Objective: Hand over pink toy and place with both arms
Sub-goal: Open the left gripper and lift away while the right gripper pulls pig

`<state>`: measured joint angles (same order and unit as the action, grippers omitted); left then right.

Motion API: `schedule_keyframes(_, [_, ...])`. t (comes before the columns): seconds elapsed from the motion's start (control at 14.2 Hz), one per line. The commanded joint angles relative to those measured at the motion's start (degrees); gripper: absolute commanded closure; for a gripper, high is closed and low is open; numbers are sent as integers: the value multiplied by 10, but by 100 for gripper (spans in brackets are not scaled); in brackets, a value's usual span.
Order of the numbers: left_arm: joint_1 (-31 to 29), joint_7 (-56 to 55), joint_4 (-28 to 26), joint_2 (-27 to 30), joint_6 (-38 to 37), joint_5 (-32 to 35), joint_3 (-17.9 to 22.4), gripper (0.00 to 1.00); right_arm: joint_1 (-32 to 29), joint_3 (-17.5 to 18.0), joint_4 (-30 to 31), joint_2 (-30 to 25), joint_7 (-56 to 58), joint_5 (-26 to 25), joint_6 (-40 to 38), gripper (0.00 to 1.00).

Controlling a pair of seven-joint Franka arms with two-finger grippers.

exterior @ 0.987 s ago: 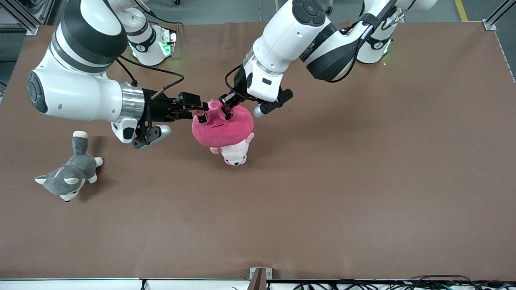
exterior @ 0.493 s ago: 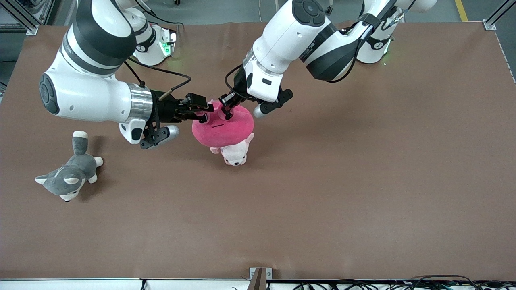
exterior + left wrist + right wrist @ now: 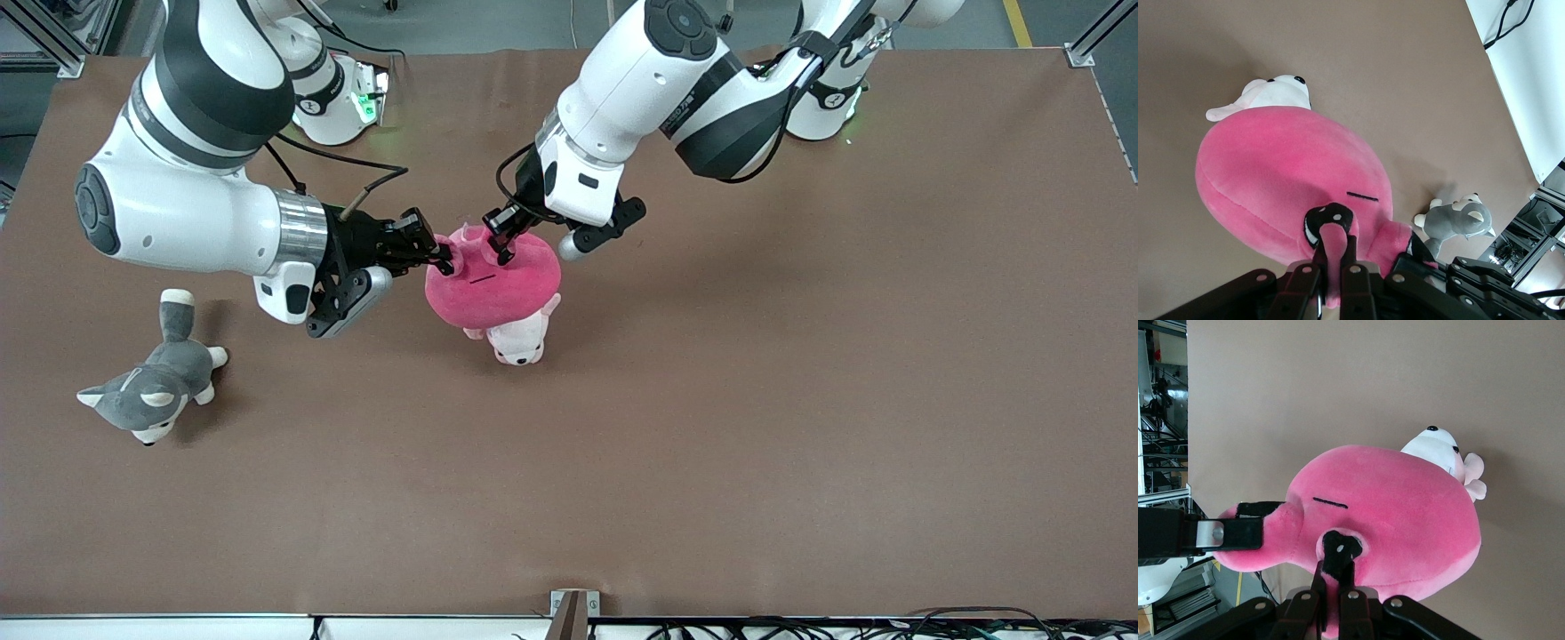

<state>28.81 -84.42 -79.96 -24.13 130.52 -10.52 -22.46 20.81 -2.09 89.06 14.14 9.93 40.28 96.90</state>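
Observation:
The pink toy (image 3: 493,286) hangs in the air between both grippers, over the middle of the table. My left gripper (image 3: 502,249) is shut on one of its small ears, as the left wrist view shows (image 3: 1335,263). My right gripper (image 3: 442,256) is shut on the other ear, as the right wrist view shows (image 3: 1337,583). The toy's thin mouth line faces the front camera. It fills both wrist views (image 3: 1285,173) (image 3: 1405,513).
A pale pink-and-white plush (image 3: 520,340) lies on the table right under the pink toy, partly hidden by it. A grey husky plush (image 3: 147,391) lies toward the right arm's end of the table. The brown table (image 3: 800,400) stretches wide on all sides.
My right gripper has moved in to the toy, turned at the wrist and shut on its ear. My left gripper has kept its hold and has not moved.

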Motion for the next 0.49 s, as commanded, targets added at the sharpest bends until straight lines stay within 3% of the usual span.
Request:
schedule_keyframes(0.0, [5,-1,12,-3,3,3,4,32,-3,2,-4,2,11,-6,-4,97])
schedule_keyframes(0.07, [5,-1,12,0,3,9,5,0,-3,2,-4,2,10,-6,-4,97])
schedule_keyframes(0.42, [-6,3,11,33,-19,92,6,0,-30,0,-12,1,9,-3,-52,97])
